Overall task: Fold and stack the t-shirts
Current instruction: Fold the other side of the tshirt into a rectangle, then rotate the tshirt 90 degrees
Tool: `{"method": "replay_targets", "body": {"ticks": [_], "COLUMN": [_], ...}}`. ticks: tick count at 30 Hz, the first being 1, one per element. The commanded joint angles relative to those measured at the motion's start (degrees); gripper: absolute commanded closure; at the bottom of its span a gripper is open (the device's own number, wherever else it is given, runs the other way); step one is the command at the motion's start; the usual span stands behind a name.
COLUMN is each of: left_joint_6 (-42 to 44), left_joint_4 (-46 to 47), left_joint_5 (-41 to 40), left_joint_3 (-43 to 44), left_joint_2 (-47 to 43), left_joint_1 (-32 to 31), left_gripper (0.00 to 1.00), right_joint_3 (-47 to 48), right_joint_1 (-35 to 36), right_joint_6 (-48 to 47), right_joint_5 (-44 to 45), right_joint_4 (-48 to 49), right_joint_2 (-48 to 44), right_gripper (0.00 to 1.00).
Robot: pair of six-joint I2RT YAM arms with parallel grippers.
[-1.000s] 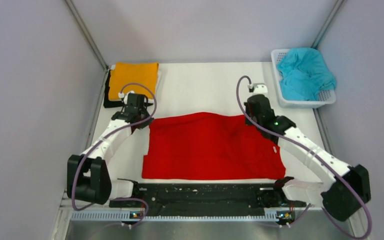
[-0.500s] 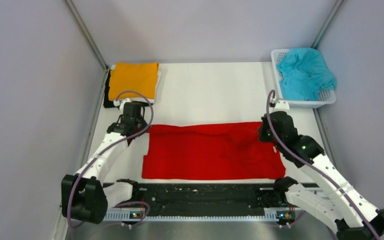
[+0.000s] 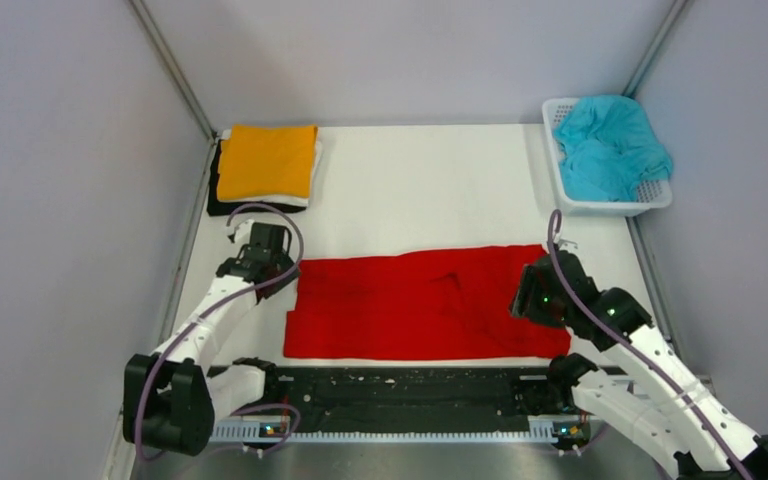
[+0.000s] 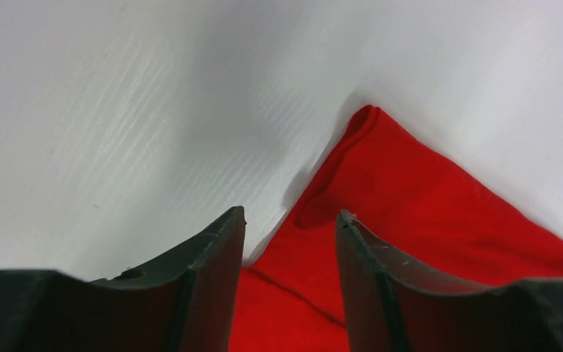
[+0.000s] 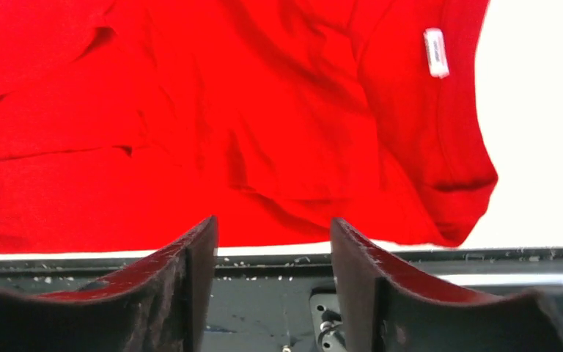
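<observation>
A bright red t-shirt [image 3: 410, 305] lies as a wide folded band near the front of the white table. My left gripper [image 3: 276, 268] hovers at its far-left corner, jaws open. In the left wrist view [image 4: 291, 220] the red cloth [image 4: 440, 213] lies under the gap, not clamped. At the shirt's right end my right gripper [image 3: 532, 298] is open too. The right wrist view [image 5: 273, 224] shows the red shirt [image 5: 190, 110] and its white label [image 5: 435, 51] beyond the fingers. An orange t-shirt [image 3: 266, 160] tops a folded stack at the back left. A teal t-shirt [image 3: 608, 145] fills the basket.
The white perforated basket [image 3: 615, 207] stands at the back right corner. White and black folded cloth edges [image 3: 222, 203] show under the orange shirt. A black rail [image 3: 410, 390] runs along the near edge between the arm bases. Grey walls close in both sides.
Both grippers drew the red shirt's far edge toward the near side, narrowing it into a band. They were shut on the cloth and now stand open, cloth released.
</observation>
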Motion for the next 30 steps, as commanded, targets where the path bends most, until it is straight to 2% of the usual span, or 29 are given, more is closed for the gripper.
{"method": "replay_targets", "body": {"ticks": [1, 2, 4, 5, 10, 13, 19, 24, 27, 30], "left_joint_6": [-2.94, -3.02, -1.36, -0.21, 1.23, 1.17, 1.76, 1.27, -0.06, -2.95], "left_joint_4": [-5.84, -6.64, -6.04, -5.11, 6.19, 11.37, 12.52, 13.39, 13.69, 13.64], "left_joint_5": [-5.46, -5.27, -2.39, -0.01, 18.68, 23.79, 21.85, 19.62, 20.39, 20.34], "left_joint_3": [4.09, 5.08, 6.38, 6.96, 6.14, 5.53, 5.87, 3.64, 2.89, 2.24], "left_joint_2": [-4.52, -5.42, -6.9, -7.27, -4.19, 2.2, 15.07, 20.23, 21.68, 20.8], "left_joint_1": [-0.13, -0.13, -0.14, -0.2, -1.09, -4.13, -8.9, -8.87, -9.18, -11.22], "left_gripper": [0.32, 0.16, 0.03, 0.02, 0.01, 0.01, 0.01, 0.01, 0.01, 0.02], "right_joint_3": [0.84, 1.47, 2.02, 1.78, -5.7, -10.99, -16.23, -19.61, -14.73, -4.6], "right_joint_1": [0.82, 0.75, 0.79, 0.78, 0.84, 0.73, -1.15, -10.87, -15.32, -18.46], "right_joint_6": [3.89, 3.77, 3.2, 2.57, 2.8, 6.53, 11.01, 8.92, 4.7, -1.3], "right_joint_5": [-0.34, 0.45, 1.63, 1.49, -7.67, -8.84, -6.25, -11.87, -9.77, -9.64], "right_joint_4": [-6.41, -6.26, -4.92, -3.48, 13.65, 23.46, 33.08, 43.95, 49.36, 52.37], "right_joint_2": [-4.37, -5.33, -6.39, -6.43, -2.47, 3.26, 15.37, 25.23, 33.31, 45.3], "right_gripper": [0.23, 0.03, 0.01, 0.01, 0.01, 0.01, 0.01, 0.01, 0.01, 0.01]}}
